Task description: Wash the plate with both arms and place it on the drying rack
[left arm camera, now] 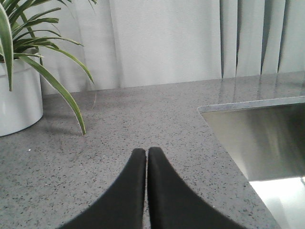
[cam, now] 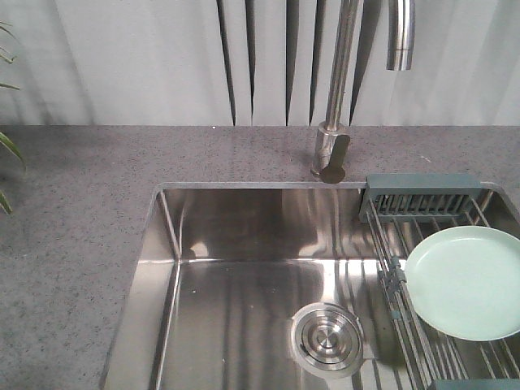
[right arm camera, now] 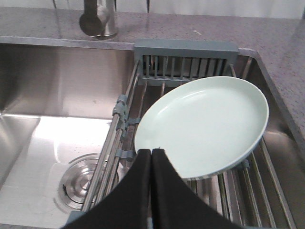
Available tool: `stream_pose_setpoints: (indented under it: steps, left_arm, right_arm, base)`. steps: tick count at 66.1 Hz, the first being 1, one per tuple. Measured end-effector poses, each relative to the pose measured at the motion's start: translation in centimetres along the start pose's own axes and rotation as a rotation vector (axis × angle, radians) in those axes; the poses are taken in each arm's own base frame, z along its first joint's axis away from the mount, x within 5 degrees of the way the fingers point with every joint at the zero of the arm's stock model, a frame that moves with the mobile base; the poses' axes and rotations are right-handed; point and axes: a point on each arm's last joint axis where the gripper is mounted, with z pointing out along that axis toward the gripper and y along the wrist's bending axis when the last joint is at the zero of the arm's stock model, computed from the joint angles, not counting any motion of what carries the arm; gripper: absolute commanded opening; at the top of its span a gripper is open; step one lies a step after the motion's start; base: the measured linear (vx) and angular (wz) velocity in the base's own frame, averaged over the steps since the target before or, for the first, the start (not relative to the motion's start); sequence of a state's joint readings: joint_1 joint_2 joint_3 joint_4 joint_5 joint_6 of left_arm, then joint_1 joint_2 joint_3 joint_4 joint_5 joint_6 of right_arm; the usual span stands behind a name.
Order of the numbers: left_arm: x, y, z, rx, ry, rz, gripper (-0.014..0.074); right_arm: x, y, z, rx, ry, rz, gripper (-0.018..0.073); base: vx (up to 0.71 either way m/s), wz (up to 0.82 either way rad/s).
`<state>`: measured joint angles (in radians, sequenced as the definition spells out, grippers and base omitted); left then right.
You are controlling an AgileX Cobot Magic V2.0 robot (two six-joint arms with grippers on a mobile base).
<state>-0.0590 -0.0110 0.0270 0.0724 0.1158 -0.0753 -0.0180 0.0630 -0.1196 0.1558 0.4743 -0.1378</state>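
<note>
The round, shallow, pale mint-green plate (right arm camera: 205, 126) with a low raised rim lies face up and slightly tilted on the rack of thin parallel metal rods with grey-green plastic ends (right arm camera: 259, 176), just ahead of the right jaws, with a gap between its near edge and their closed tips. The rack's small slotted basket (right arm camera: 186, 59) sits beyond the plate.

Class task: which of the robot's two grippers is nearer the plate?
Right. The right gripper sits short of the plate and the drying rack. The left gripper hovers over the countertop, beside the sink.
</note>
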Motion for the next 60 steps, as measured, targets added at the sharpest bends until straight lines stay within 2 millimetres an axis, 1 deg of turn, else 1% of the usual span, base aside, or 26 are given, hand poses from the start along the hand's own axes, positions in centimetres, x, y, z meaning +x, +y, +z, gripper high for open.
stream_pose_setpoints:
  steps: [11, 16, 46, 60]
  left_arm:
    - [0.0, 0.0, 0.0, 0.000, 0.000, 0.000, -0.0006]
    - [0.0, 0.0, 0.0, 0.000, 0.000, 0.000, -0.0006]
    - [0.0, 0.0, 0.0, 0.000, 0.000, 0.000, -0.0006]
    - [0.0, 0.0, 0.0, 0.000, 0.000, 0.000, -0.0006]
  right_arm:
    - [2.6, -0.6, 0.8, 0.061, -0.028, 0.055, -0.0008]
    - [3.1, -0.7, 1.2, 0.065, -0.050, 0.067, -0.0008]
    - [0.5, -0.7, 0.7, 0.058, -0.353, 0.049, -0.0008]
    - [0.1, -0.7, 0.5, 0.052, -0.404, 0.074, -0.0008]
  base:
    - [0.00, 0.00]
    - [0.00, 0.00]
    - [0.00, 0.00]
    - [0.00, 0.00]
